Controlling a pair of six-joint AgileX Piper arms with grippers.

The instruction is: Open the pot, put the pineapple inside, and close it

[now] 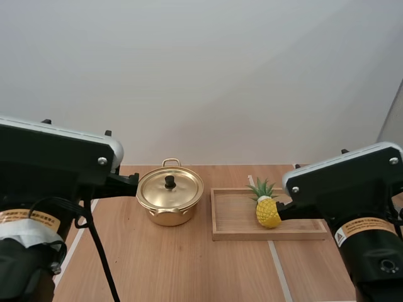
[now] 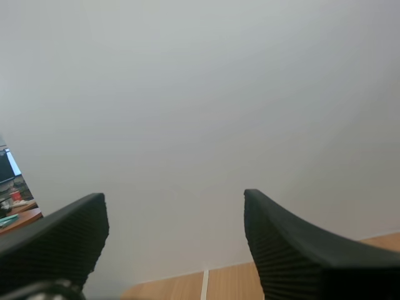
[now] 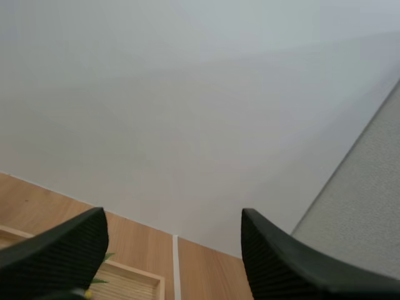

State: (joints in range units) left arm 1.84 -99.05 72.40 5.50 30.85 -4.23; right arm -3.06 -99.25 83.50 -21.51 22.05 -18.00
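A plain pale wall point(image 1: 201, 69) backs the wooden table point(image 1: 182, 264) (pale strips point(image 1: 279, 264) cross its top), evenly lit.

There is one shallow rectangular wooden tray point(image 1: 233, 221). Inside the tray lies one yellow toy pineapple with green leaves point(image 1: 267, 211). Left of the tray stands one shiny gold metal pot point(image 1: 167, 216), with one round gold lid topped by a black knob point(image 1: 170, 187). Black two-fingered grippers number two: the left gripper point(image 2: 175, 206) and the right gripper point(image 3: 172, 220).
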